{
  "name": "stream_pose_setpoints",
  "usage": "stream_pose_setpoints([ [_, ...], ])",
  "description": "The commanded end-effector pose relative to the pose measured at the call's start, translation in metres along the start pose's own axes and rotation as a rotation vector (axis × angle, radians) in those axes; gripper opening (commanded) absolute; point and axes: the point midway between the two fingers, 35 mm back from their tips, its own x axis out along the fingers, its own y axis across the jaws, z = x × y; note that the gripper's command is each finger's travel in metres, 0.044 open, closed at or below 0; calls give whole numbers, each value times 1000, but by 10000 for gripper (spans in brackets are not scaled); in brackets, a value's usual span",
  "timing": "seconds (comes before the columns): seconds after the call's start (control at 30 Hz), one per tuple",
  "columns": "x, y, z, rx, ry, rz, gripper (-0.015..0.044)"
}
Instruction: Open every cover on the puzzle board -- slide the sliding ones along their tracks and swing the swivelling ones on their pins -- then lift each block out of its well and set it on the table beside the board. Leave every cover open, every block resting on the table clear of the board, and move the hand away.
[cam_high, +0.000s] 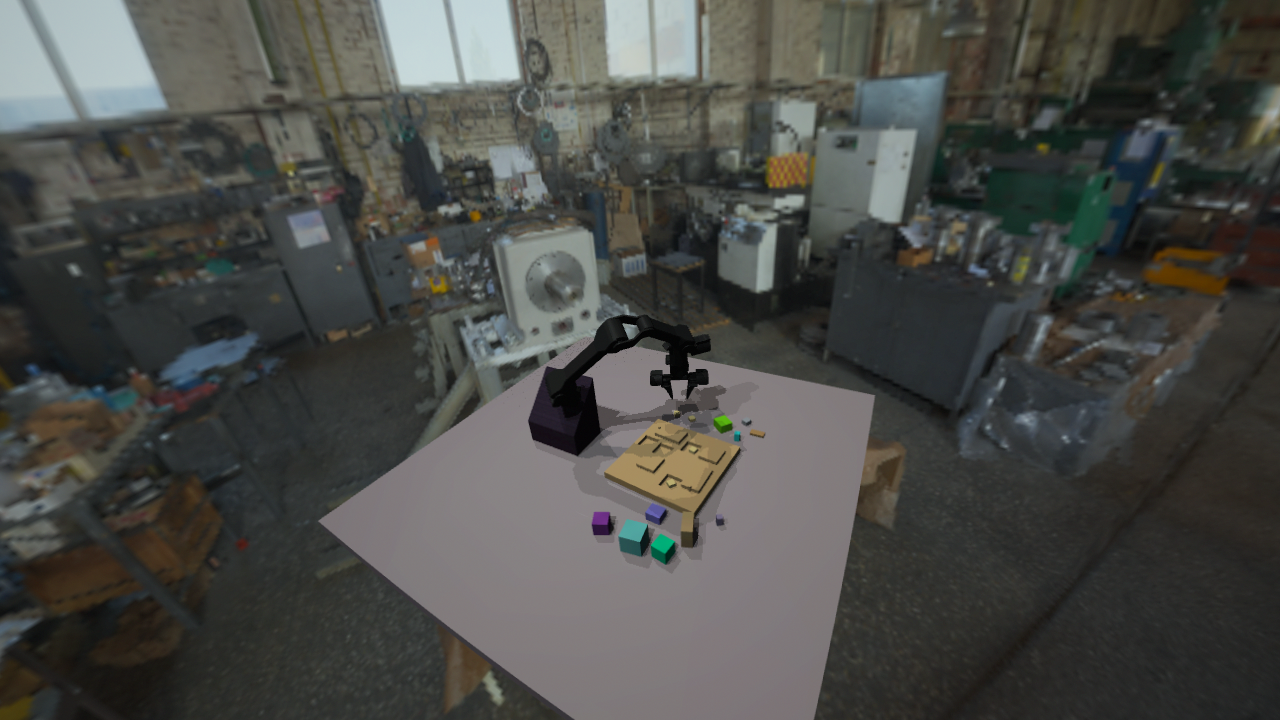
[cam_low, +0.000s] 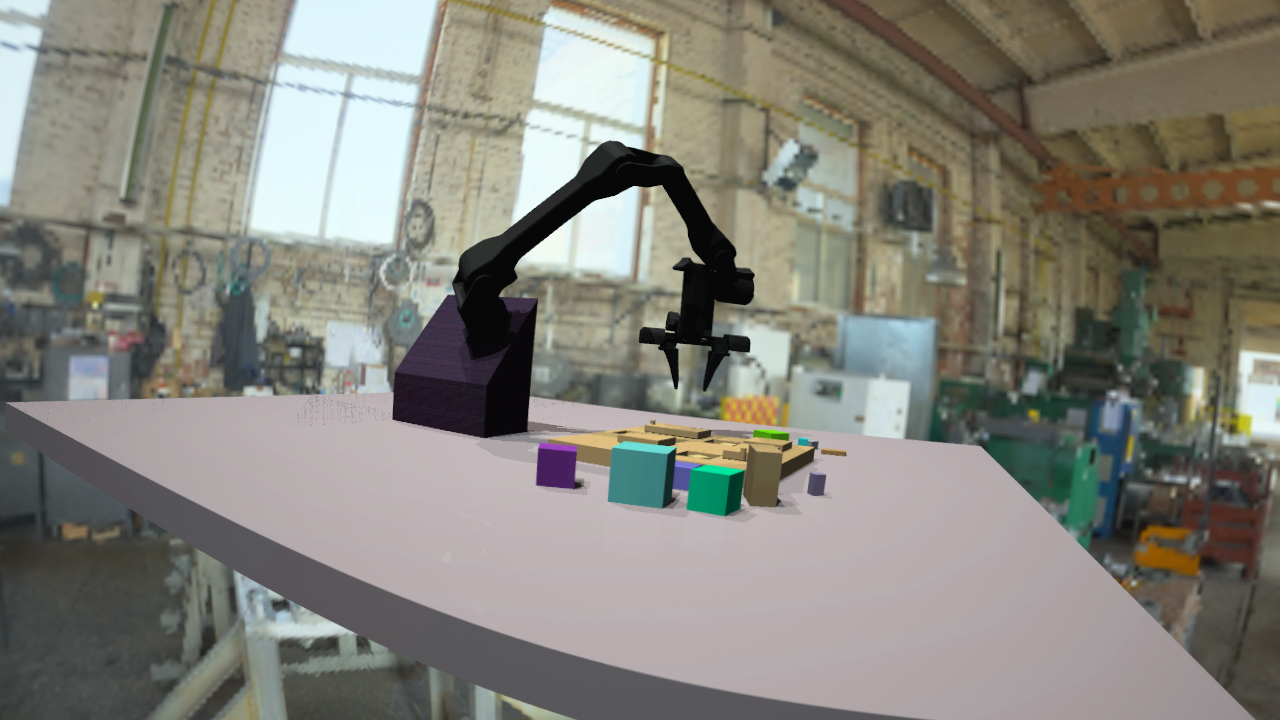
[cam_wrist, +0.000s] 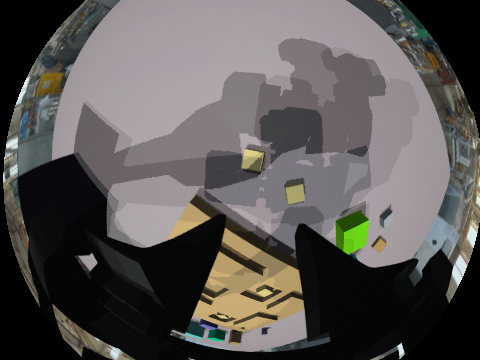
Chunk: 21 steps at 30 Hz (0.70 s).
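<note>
The tan puzzle board (cam_high: 626, 471) (cam_wrist: 187, 218) lies flat, with raised covers on top. A pale yellow block (cam_high: 692, 448) (cam_wrist: 265, 291) sits in an uncovered well, and another yellow block (cam_high: 671, 483) (cam_wrist: 222, 316) sits in an uncovered well nearer the front. Other wells at the board's left look open and empty. Two yellow blocks rest on the table behind the board: one block (cam_high: 676, 413) (cam_wrist: 253, 161) farther left and one block (cam_high: 691, 418) (cam_wrist: 295, 194) to its right. My gripper (cam_high: 679, 398) (cam_low: 691, 389) (cam_wrist: 261, 226) is open and empty, above the table behind the board. Exact cover positions are hard to tell.
A lime block (cam_high: 722, 423) (cam_wrist: 352, 232), a grey piece (cam_wrist: 386, 217) and an orange piece (cam_high: 757, 433) lie behind the board to the right. In front stand purple (cam_high: 601, 522), teal (cam_high: 633, 537), green (cam_high: 663, 548), blue (cam_high: 656, 514) and brown (cam_high: 688, 530) blocks.
</note>
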Motion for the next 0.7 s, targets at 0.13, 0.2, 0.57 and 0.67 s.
stream_pose_setpoints([
  [0.13, -9, -14, -39, -69, -12, -16, 20],
  [0.2, -10, -16, -49, -86, -14, -18, 0],
  [0.57, -14, -25, -98, 571, -28, -20, 0],
  [0.67, -14, -27, -115, 842, -34, -16, 0],
])
